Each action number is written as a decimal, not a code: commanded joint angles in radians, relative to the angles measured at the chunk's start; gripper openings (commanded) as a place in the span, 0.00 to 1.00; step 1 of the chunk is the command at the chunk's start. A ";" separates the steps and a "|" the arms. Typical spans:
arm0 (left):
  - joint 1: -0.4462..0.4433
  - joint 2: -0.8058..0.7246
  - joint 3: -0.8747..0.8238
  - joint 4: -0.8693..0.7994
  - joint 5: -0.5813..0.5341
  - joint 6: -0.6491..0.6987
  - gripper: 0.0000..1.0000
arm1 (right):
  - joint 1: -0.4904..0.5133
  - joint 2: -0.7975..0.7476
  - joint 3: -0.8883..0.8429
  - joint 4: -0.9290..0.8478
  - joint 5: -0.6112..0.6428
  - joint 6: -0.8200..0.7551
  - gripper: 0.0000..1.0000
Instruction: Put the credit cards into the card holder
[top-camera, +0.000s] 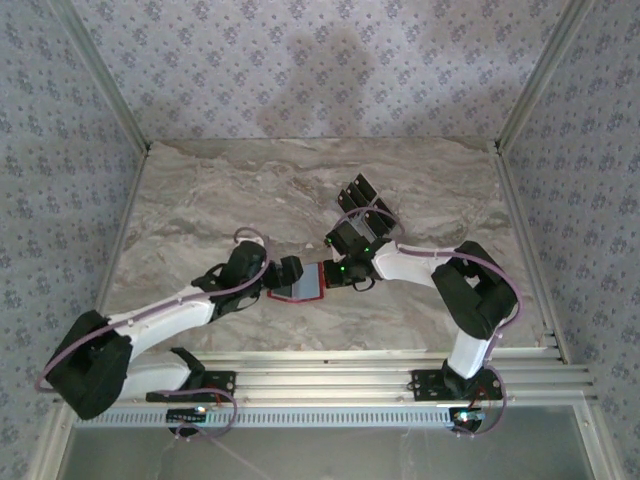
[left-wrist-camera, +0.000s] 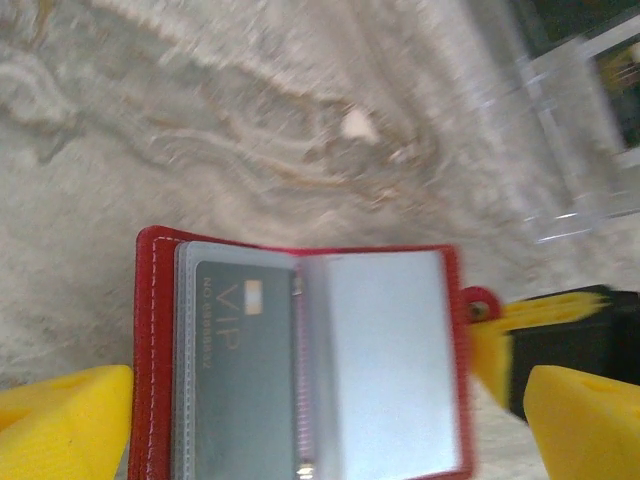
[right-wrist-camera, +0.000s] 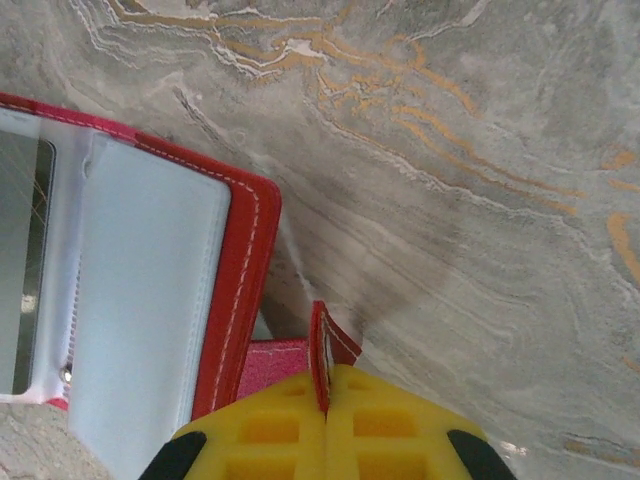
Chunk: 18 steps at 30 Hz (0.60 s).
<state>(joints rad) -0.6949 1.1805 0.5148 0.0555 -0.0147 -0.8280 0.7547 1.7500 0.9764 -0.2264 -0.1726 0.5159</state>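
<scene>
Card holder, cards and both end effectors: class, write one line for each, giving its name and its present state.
card holder: open, sleeves facing up.
VIP card: tucked in one sleeve; the sleeve beside it is empty.
loose credit cards: outside the holder, further back on the table.
left end effector: open, fingers on either side of the holder.
right end effector: shut on the holder's red tab.

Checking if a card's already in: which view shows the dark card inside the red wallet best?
Left wrist: the dark grey plastic card lies large behind a clear sleeve of the open red folding wallet, "VIP" legible. Right wrist catches just a strip of it; in the top view the wallet is tiny, the card indistinct.
</scene>
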 joint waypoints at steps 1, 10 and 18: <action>-0.018 -0.044 0.002 0.060 0.005 -0.018 0.99 | -0.005 0.014 -0.012 0.013 -0.027 0.017 0.00; -0.100 0.102 0.063 0.157 0.004 -0.041 0.99 | -0.017 0.022 -0.010 0.027 -0.048 0.034 0.00; -0.177 0.235 0.122 0.212 -0.023 -0.051 0.99 | -0.035 0.008 -0.020 0.028 -0.060 0.044 0.00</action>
<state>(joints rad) -0.8440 1.3918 0.5983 0.2092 -0.0387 -0.8703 0.7166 1.7561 0.9672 -0.2050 -0.2096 0.5392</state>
